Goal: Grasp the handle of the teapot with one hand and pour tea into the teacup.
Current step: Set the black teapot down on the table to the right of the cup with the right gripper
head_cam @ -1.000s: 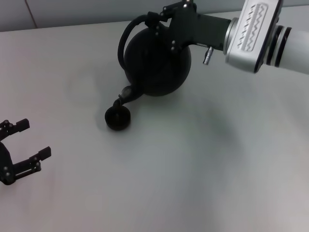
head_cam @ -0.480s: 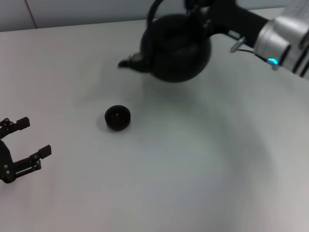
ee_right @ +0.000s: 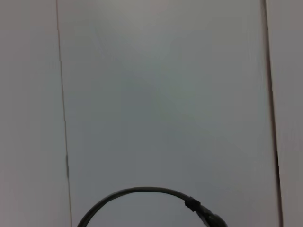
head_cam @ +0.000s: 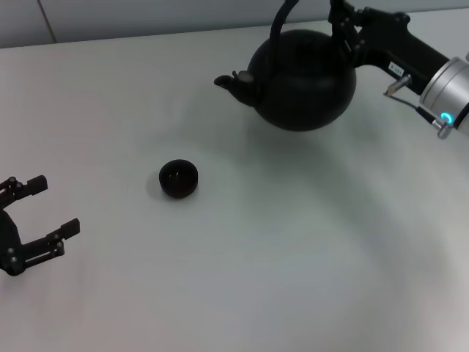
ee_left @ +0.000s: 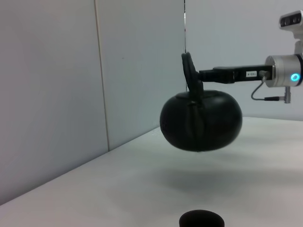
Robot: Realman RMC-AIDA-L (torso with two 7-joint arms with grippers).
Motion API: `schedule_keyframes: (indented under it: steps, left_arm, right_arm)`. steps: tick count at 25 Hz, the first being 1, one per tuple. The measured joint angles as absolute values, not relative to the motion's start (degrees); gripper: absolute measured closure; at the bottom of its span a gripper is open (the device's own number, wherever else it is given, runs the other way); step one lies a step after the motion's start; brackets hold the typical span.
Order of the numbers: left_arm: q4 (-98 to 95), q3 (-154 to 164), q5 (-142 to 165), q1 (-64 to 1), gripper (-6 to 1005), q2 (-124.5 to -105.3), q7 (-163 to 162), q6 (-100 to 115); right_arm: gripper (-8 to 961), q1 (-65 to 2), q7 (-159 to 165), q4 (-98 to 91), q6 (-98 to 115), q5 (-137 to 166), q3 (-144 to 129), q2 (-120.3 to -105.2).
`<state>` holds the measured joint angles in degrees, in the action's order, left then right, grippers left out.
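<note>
We've got the teapot [head_cam: 304, 77] up in the air right now, hanging from the right gripper [head_cam: 344, 29], which is clamped on the handle [head_cam: 282, 18] near its top at the far right of the table [head_cam: 242, 279]. The left wrist view shows it best: the pot [ee_left: 201, 120] floats clear above the table, roughly level, with its shadow underneath. The spout [head_cam: 233, 82] points toward the robot's left.

The teacup [head_cam: 179, 178] sits on the table nearer to us and off to the left of the pot, well apart from the spout. So as we read it, the pot isn't in a pouring position at all.

If we want tea in that cup, we'd need the spout tip brought right over the cup's mouth before any tilt, then a slow tilt about the handle so the stream drops inside the rim. The cup is tiny and the pot is big, so a small aiming miss means a puddle. Keeping the spout low over the cup should help, as long as it doesn't knock the cup over.

Nothing stands between pot and cup. The left gripper [head_cam: 33, 224] is parked near the left edge, fingers spread apart, holding nothing, and well clear of the cup.
</note>
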<state>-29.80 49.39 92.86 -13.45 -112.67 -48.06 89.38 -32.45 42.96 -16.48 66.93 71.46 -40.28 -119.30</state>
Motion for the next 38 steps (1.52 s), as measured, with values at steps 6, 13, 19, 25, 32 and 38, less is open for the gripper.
schedule_keyframes:
  steps: [6,13,19,25,32,38]
  left_arm:
    - [-29.8,49.4,92.9,-13.5,162,-112.62,-47.9,89.4]
    - [-29.8,49.4,92.9,-13.4,162,-112.58,-47.9,89.4]
    - [-29.8,49.4,92.9,-13.4,162,-112.52,-47.9,89.4]
    - [-29.8,49.4,93.0,-13.5,162,-112.48,-47.8,89.4]
    - [-29.8,49.4,93.3,-13.5,162,-112.55,-47.9,89.4]
    - [-29.8,49.4,93.4,-13.2,162,-112.75,-48.0,89.4]
  right_arm:
    - [872,-32.1,39.4,-13.5,67.1,70.5,-40.2,-119.34]
    - [871,-32.4,28.3,-7.3,67.2,65.6,-39.9,-119.54]
    - [871,-32.5,24.8,-4.4,67.2,65.0,-39.0,-119.64]
    - [872,-32.7,22.8,-2.4,67.2,64.8,-38.0,-119.63]
    - [871,-32.7,23.2,-1.9,66.9,64.8,-38.0,-119.62]
    - [871,-32.7,23.4,-0.8,66.5,64.8,-38.0,-119.61]
